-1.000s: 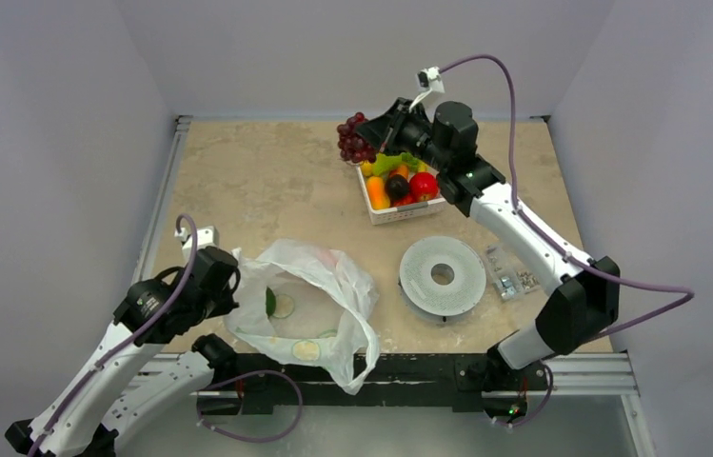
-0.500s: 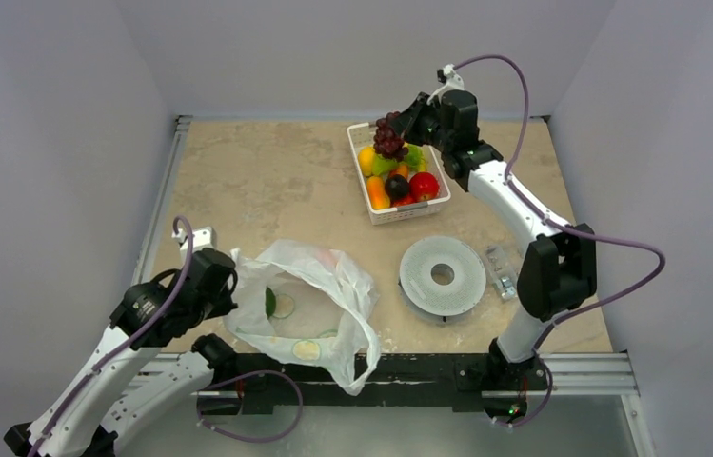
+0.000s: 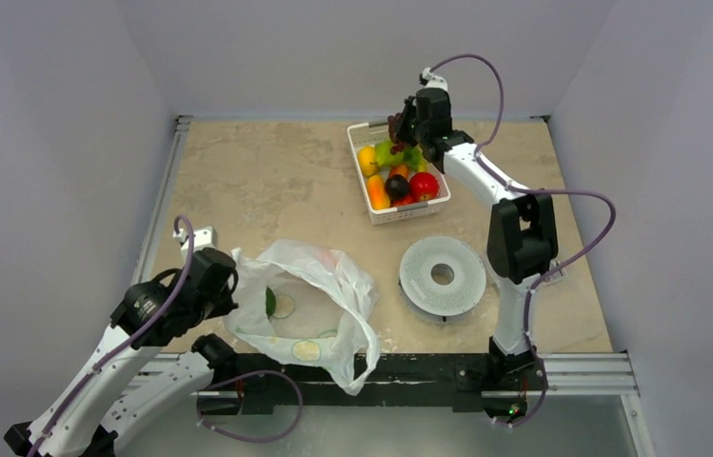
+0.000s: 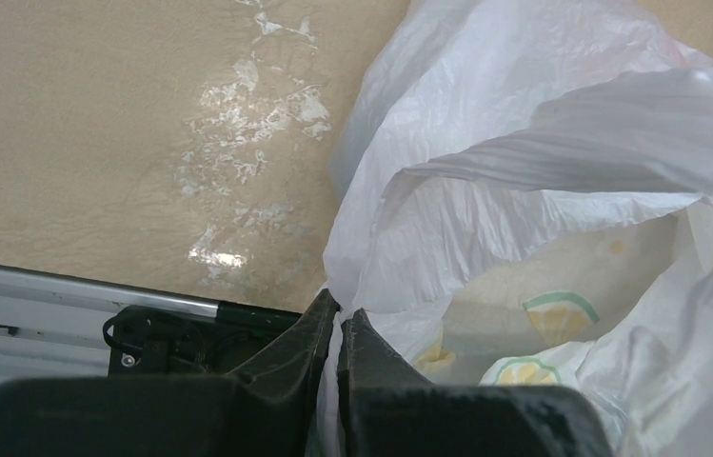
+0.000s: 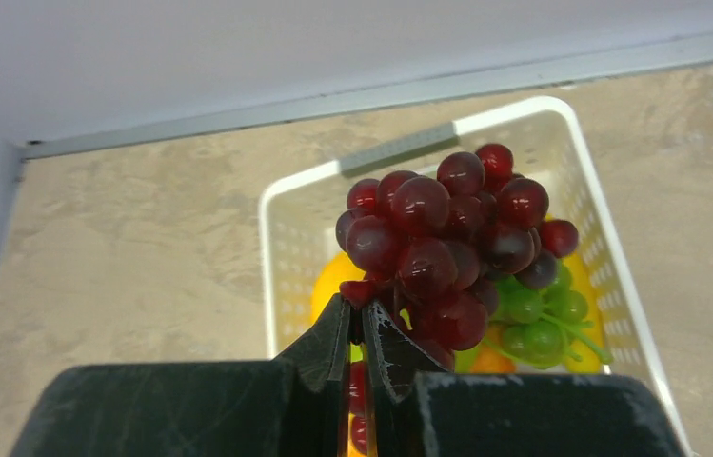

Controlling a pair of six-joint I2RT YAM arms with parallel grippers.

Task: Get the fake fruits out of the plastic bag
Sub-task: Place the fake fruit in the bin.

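Right wrist view: right gripper (image 5: pixel 357 319) pinched tight on stem of red grapes (image 5: pixel 447 238), bunch above basket (image 5: pixel 562 119) holding green grapes (image 5: pixel 533 324) and orange fruit (image 5: pixel 331 281). Top view: grapes mostly hidden by arm.
Left wrist view: left gripper (image 4: pixel 336 322) clamped on bag (image 4: pixel 543 124) edge. Bag mouth open, near table's front edge.
Beige stone-look table (image 3: pixel 267 181), grey walls (image 3: pixel 352 48).

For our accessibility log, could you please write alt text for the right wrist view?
The right end effector, shut on a glossy dark red plastic grape bunch, holds it over a white plastic lattice basket on the beige stone-look table. Inside the basket lie a green grape bunch and a yellow-orange fruit.
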